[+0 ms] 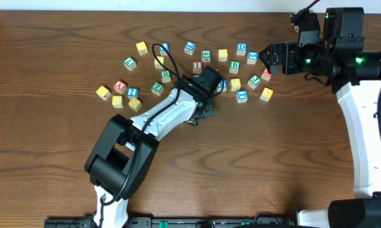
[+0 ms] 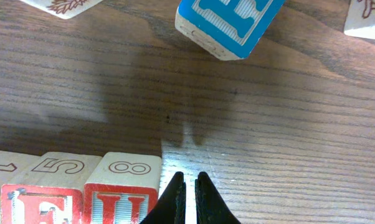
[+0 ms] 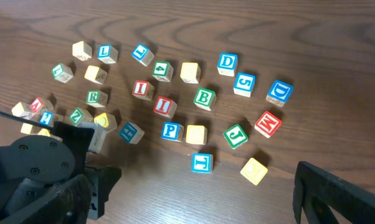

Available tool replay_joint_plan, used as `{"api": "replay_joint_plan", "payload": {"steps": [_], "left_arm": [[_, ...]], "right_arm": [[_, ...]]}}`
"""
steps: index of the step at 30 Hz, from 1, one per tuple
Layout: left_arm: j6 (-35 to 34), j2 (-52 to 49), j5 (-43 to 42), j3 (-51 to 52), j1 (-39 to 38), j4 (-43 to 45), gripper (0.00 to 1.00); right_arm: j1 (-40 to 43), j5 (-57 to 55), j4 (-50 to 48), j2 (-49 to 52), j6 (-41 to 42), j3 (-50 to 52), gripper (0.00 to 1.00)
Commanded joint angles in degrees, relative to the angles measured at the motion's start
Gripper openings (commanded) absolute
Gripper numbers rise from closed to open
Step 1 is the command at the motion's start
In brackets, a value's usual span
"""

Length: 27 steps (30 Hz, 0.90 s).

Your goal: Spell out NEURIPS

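The biggest danger is to the row that is already laid. The red E cube [image 2: 44, 208] and the red U cube [image 2: 119, 205] stand side by side and touch each other, immediately to the left of the left pincer [image 2: 187, 190] as its own camera sees it. If this pincer swings sideways before it rises, it can push the U cube and make the row crooked. A blue cube [image 2: 228, 25] lies a little ahead of the tips, turned at an angle, and a forward move could knock it too.

The next letter is probably R. A green cube [image 3: 95, 98] whose letter looks like R lies among many others, beyond the left pincer when seen from the right one. A green B cube [image 3: 204, 98] is also there, so the wrong cube could be taken. The blue P cube [image 3: 170, 130] lies just beside a plain yellow cube [image 3: 195, 134], and a grasp there may catch both. A red I cube [image 3: 164, 106] is close behind them. If both arms reach into this crowded middle together, they may collide.

The left pincer has its two tips together, with only a thin slit between them. It holds nothing and points down at the bare surface [image 2: 287, 124]. Whether it touches the U cube I cannot tell. The right pincer [image 1: 268, 58] stands wide apart and empty, well to the side of the row, at the edge of the scattered cubes.
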<state>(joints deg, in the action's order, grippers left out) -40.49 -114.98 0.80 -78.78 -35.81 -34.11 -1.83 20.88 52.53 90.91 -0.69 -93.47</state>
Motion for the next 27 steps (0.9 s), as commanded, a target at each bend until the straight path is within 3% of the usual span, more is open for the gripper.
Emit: {"api": "replay_joint_plan", "payload": {"steps": [1,27], "left_arm": [[-0.3,-0.5,1.4,0.0,-0.3,-0.5,0.07],[-1.9,-0.5,3.8,0.0,-0.3,-3.5,0.07]], "right_arm": [[0.2,0.5,0.0,0.2,-0.7,0.2,0.99],[0.2,0.5,0.0,0.2,-0.7,0.2,0.99]]}}
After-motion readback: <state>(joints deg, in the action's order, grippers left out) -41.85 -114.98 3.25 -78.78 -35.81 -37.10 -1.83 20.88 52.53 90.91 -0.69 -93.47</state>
